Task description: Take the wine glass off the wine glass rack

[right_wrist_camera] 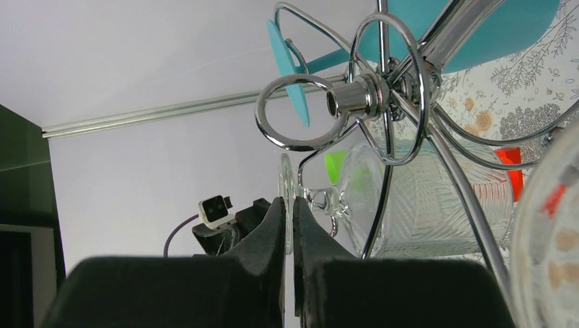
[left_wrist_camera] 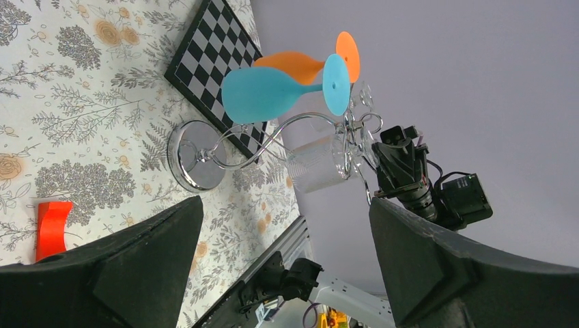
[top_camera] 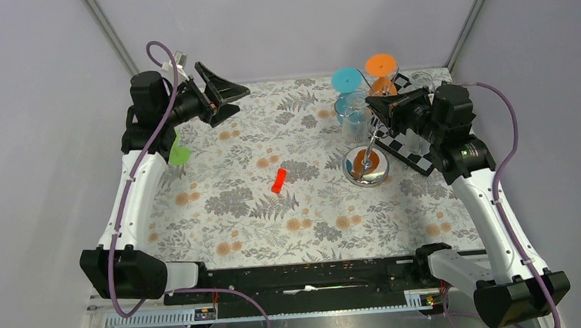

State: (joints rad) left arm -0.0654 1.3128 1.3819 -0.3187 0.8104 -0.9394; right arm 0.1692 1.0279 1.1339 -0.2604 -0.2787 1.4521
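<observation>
The silver wine glass rack (top_camera: pixel 366 166) stands right of centre on its round disc base; its hub and wire loops (right_wrist_camera: pixel 355 99) fill the right wrist view. A clear wine glass (right_wrist_camera: pixel 423 198) hangs on it, beside a blue glass (top_camera: pixel 347 80) and an orange glass (top_camera: pixel 380 65). My right gripper (right_wrist_camera: pixel 288 205) is shut on the thin round foot of the clear glass, at the top of the rack (top_camera: pixel 380 111). The clear glass (left_wrist_camera: pixel 317 164) also shows in the left wrist view. My left gripper (top_camera: pixel 225 99) is open and empty, raised at the far left (left_wrist_camera: pixel 287 260).
A black-and-white chequered board (top_camera: pixel 414 151) lies behind the rack. A small red piece (top_camera: pixel 278 180) lies mid-table. A green object (top_camera: pixel 179 154) sits by the left arm. Grey walls close the back and sides.
</observation>
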